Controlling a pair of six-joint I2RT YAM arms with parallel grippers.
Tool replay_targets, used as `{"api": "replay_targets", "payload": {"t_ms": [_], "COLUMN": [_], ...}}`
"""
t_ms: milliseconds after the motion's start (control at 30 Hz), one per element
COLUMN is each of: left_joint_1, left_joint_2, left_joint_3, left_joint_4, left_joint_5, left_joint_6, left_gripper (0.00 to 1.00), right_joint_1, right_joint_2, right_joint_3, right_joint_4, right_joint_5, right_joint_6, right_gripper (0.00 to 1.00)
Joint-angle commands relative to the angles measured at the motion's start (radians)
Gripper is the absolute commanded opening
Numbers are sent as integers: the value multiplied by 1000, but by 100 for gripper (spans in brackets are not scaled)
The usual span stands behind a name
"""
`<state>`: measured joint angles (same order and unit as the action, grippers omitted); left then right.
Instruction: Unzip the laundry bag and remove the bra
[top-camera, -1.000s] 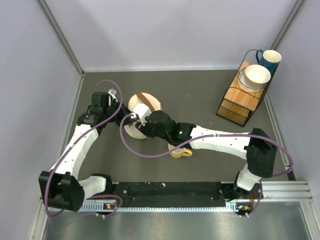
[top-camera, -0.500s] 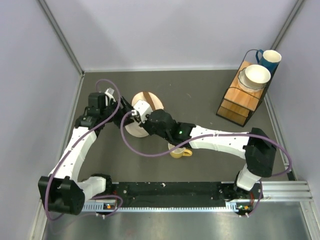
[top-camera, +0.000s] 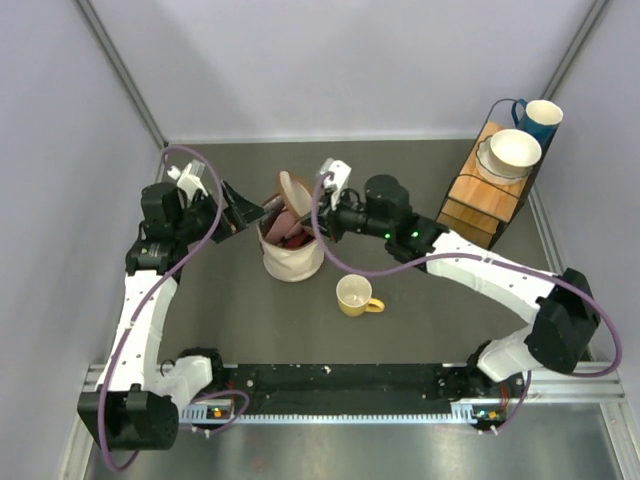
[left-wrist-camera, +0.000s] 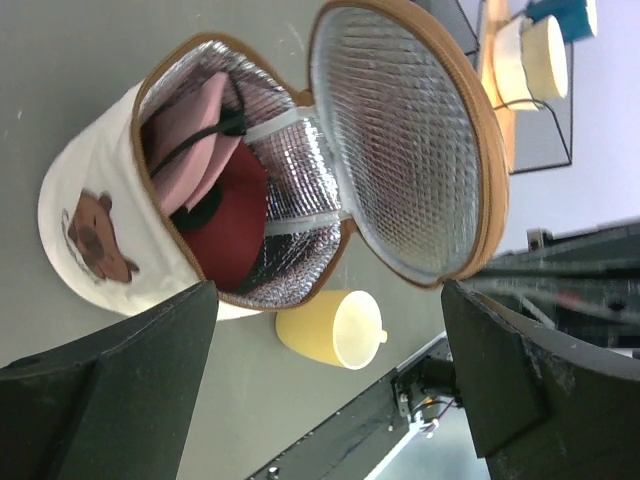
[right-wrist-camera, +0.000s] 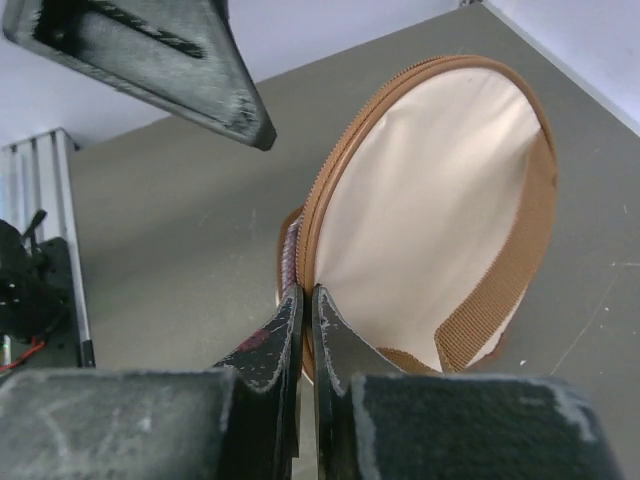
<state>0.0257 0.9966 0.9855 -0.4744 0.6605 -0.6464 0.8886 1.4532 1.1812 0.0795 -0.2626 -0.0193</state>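
Observation:
The cream laundry bag (top-camera: 290, 260) stands upright mid-table with its round lid (top-camera: 296, 190) swung up and open. In the left wrist view the bag (left-wrist-camera: 95, 190) shows a silver lining; the dark red bra (left-wrist-camera: 228, 228) lies inside under pink fabric (left-wrist-camera: 195, 130). My left gripper (top-camera: 256, 212) is wide open just left of the bag's mouth, with nothing between its jaws (left-wrist-camera: 328, 295). My right gripper (top-camera: 318, 222) is shut on the lid's brown rim (right-wrist-camera: 322, 215), fingertips pinched together (right-wrist-camera: 306, 290) at its lower edge. The brown strap (right-wrist-camera: 505, 280) crosses the lid's outside.
A yellow mug (top-camera: 356, 295) sits close in front and to the right of the bag, also in the left wrist view as a yellow mug (left-wrist-camera: 335, 325). At the back right a wooden rack (top-camera: 478, 200) carries a white bowl (top-camera: 514, 150) and a blue mug (top-camera: 541, 118). Walls enclose the table.
The bag has gone from standing closed under both grippers to standing with its lid lifted open. My left gripper opened and drew back left. My right gripper closed and swung to the back right.

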Motion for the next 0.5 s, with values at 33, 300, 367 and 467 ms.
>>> {"api": "replay_targets", "payload": {"t_ms": [33,300,367,467], "left_joint_1": [3,3,3,3], "left_joint_2": [-4,79,121,191], "left_joint_3": [7,-5,5,28], "left_joint_4": [236,544,571,608], "left_joint_5": [111,276,306,321], "left_joint_6": [122,125,169,252], "left_gripper": [99,99,99,99], "right_joint_1": [-160,-324,-344,-381], "right_joint_2": [-54,44,73,110], "right_joint_3": [-40,-25,-23,-23], "right_joint_4": [130,314,379,514], "right_joint_5": [-300,-708,-794,-878], "right_joint_6": [198,384,471,585], "right_gripper": [0,0,0,0]}}
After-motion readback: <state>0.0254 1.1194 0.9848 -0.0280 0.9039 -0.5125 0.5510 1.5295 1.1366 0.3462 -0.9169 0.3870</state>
